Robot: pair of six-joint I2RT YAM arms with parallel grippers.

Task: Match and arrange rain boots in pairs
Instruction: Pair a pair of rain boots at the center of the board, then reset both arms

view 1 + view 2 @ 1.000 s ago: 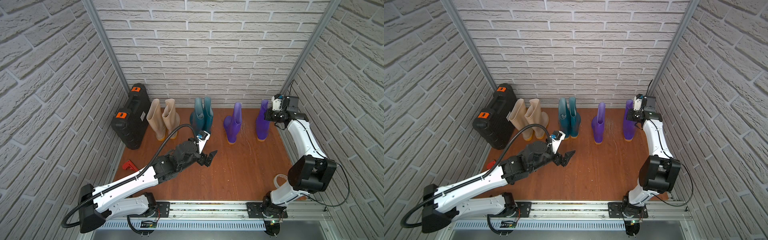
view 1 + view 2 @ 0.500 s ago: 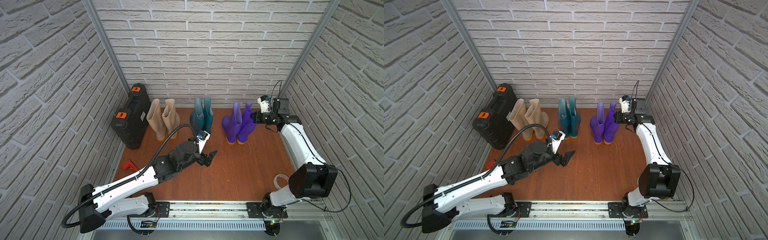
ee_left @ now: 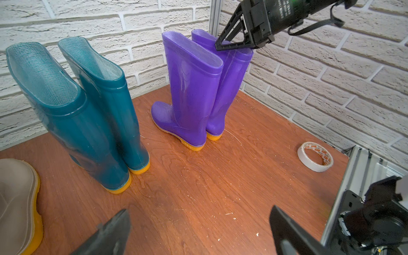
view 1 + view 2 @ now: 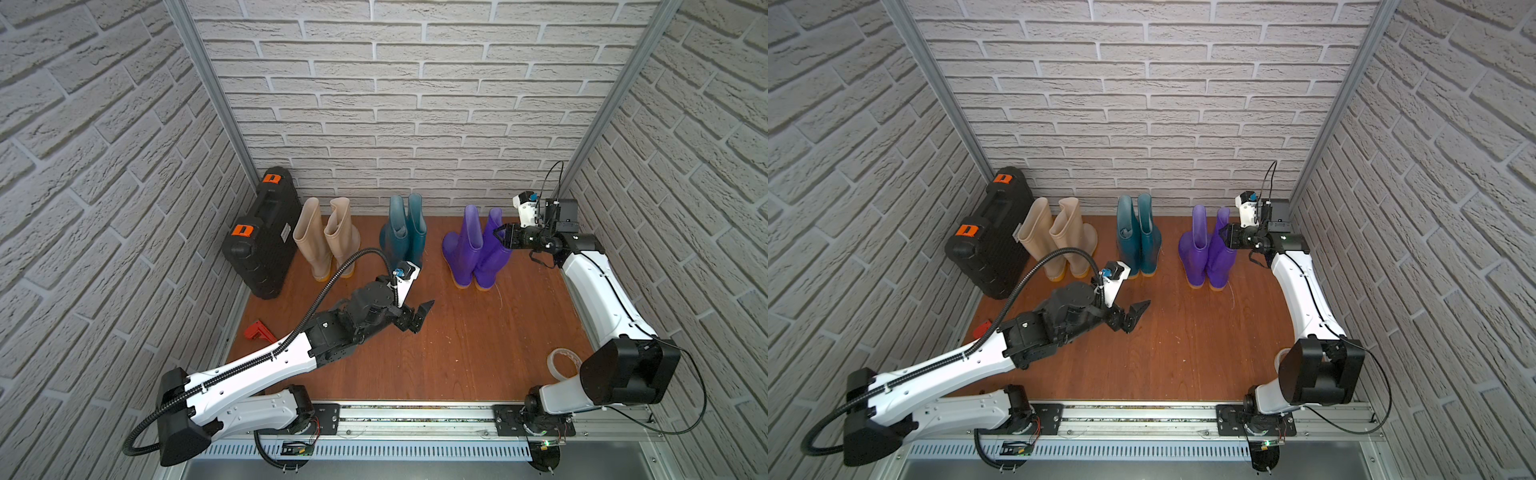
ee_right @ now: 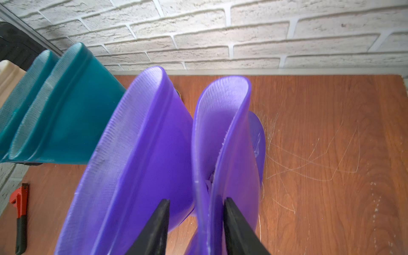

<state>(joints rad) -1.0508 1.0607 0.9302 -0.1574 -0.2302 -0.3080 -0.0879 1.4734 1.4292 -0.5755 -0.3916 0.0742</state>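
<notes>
The right gripper (image 4: 501,236) sits at the top of the purple boot (image 4: 493,259) nearest the right wall, jaws partly apart astride its rim, not pinching it. That boot stands touching its purple mate (image 4: 465,249), beside the teal pair (image 4: 403,237). The left gripper (image 4: 422,316) hangs wide open, empty.

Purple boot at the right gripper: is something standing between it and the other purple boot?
Nothing visible does. The purple boot stands close beside the other purple boot, with no object between them. The right gripper has its jaws apart, one on each side of the boot's top rim.
</notes>
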